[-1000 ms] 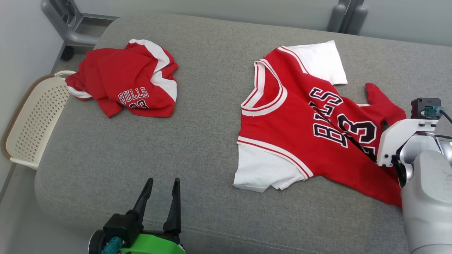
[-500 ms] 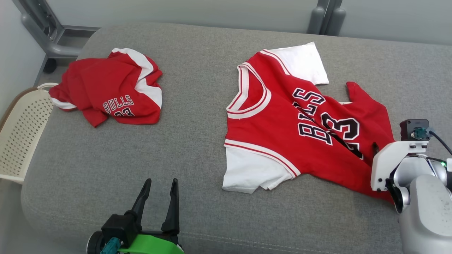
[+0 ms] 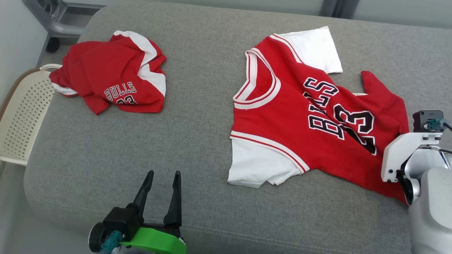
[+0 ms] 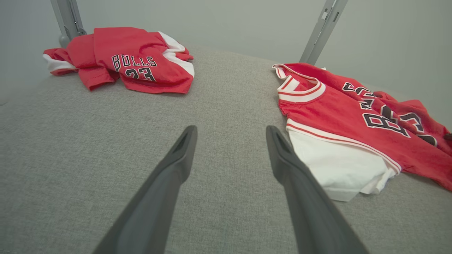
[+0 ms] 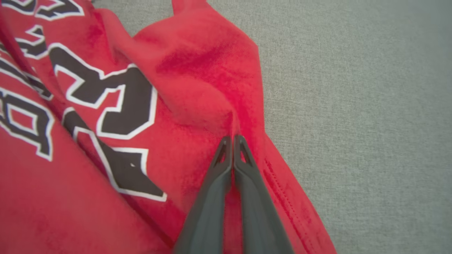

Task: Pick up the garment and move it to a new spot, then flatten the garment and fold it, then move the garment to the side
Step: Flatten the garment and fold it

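The garment [image 3: 300, 116], a red BULLS 23 jersey with white sleeves, lies spread and creased on the right half of the grey cushion [image 3: 197, 141], collar toward the middle. In the right wrist view my right gripper [image 5: 233, 139] is shut, pinching a pucker of the garment's red cloth [image 5: 212, 88] close to its hem edge. In the head view the pale right wrist [image 3: 406, 155] covers that spot. My left gripper [image 3: 164, 173] hovers open near the cushion's front edge, nothing between its fingers [image 4: 176, 158], left of the garment's white sleeve [image 4: 339, 165].
A second red jersey [image 3: 113, 84] lies crumpled at the cushion's back left. A cream perforated basket [image 3: 21, 120] stands off the cushion's left side. Grey metal frame legs [image 3: 53, 24] rise behind. Bare grey cushion lies between the two jerseys.
My right gripper has closed on the garment's cloth near the hem. The head camera has shifted, so the whole picture has moved. The left gripper stays as it was.
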Controlling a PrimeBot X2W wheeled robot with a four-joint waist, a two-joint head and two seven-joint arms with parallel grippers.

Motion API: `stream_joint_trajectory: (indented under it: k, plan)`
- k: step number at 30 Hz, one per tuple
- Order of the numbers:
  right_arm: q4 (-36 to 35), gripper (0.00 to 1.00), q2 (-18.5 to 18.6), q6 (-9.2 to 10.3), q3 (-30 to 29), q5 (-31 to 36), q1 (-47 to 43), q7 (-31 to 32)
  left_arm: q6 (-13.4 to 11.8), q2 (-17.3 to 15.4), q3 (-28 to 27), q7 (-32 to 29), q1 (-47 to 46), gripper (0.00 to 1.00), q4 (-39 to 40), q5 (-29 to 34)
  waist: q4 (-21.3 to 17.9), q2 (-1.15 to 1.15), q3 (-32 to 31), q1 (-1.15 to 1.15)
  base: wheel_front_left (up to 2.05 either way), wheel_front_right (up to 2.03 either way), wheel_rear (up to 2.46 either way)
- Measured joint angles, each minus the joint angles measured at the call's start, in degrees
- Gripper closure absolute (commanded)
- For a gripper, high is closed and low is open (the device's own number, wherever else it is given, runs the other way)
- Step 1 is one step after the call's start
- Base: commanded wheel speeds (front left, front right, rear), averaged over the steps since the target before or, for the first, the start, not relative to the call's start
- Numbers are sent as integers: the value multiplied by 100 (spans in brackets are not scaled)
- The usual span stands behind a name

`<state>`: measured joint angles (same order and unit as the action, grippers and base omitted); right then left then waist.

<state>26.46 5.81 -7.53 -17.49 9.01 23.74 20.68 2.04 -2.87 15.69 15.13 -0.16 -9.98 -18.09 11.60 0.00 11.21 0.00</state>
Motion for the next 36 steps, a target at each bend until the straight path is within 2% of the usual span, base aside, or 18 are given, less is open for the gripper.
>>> stream_joint_trajectory:
  k: [12,27,28,29,30,36]
  plan:
    - [525,100,115,0,-319,245,704,-300,23,0,-21,0,-52,0,0,9,151,0,166,0,0,0,0]
    - [1617,100,80,0,-1047,859,1722,-790,23,0,74,0,-112,0,-27,24,349,0,231,0,0,0,0]
    - [1678,96,59,0,-1095,899,1770,-871,23,0,74,0,-112,0,-27,24,359,0,228,0,0,0,0]
    - [1735,11,41,0,-1125,944,1814,-949,23,0,77,0,-112,0,-29,24,367,0,223,0,0,0,0]
    - [1806,0,19,0,-1169,975,1859,-1004,22,0,80,0,-112,0,-31,24,373,0,212,0,0,0,0]
    - [2132,0,-48,0,-1256,1026,1883,-1465,-26,0,13,0,-100,0,-64,32,348,0,43,0,0,0,0]
